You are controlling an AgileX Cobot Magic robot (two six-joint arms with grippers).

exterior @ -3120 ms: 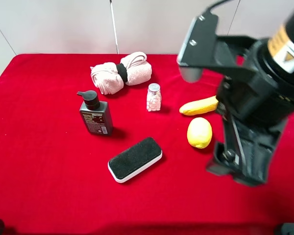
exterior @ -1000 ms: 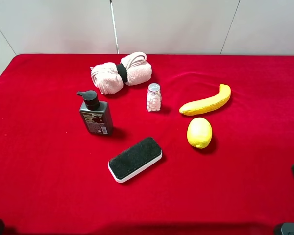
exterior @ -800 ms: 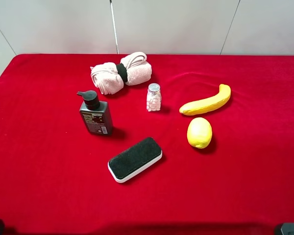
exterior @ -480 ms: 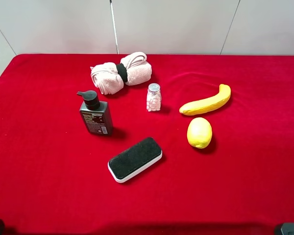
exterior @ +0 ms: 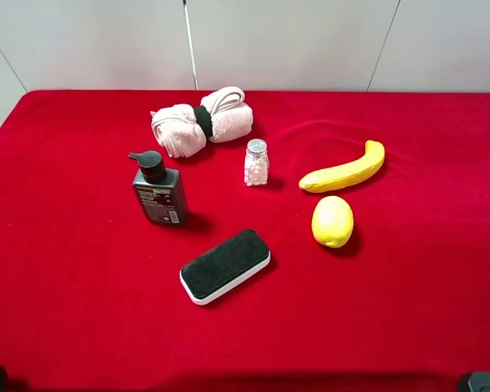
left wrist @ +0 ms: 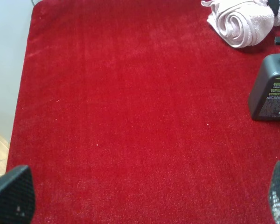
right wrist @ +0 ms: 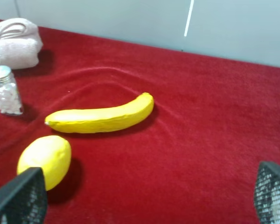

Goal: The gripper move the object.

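Note:
The dark grey pump bottle (exterior: 159, 193) stands upright on the red cloth, left of centre, black pump on top and label facing the front. It also shows at the edge of the left wrist view (left wrist: 271, 88). My left gripper (left wrist: 144, 195) is open and empty, its two black fingertips (left wrist: 11, 193) wide apart over bare cloth, well short of the bottle. My right gripper (right wrist: 144, 196) is open and empty, its fingertips (right wrist: 19, 196) well away from the lemon. Neither gripper's jaws show in the exterior high view.
A rolled pink towel (exterior: 202, 121) lies behind the bottle. A clear salt shaker (exterior: 256, 162) stands at centre. A banana (exterior: 344, 171) and a lemon (exterior: 332, 220) lie to the right. A black-topped white eraser block (exterior: 225, 265) lies in front.
The right arm, which filled the right side of the exterior view 3.1 s ago, has pulled back out of it. No object has moved.

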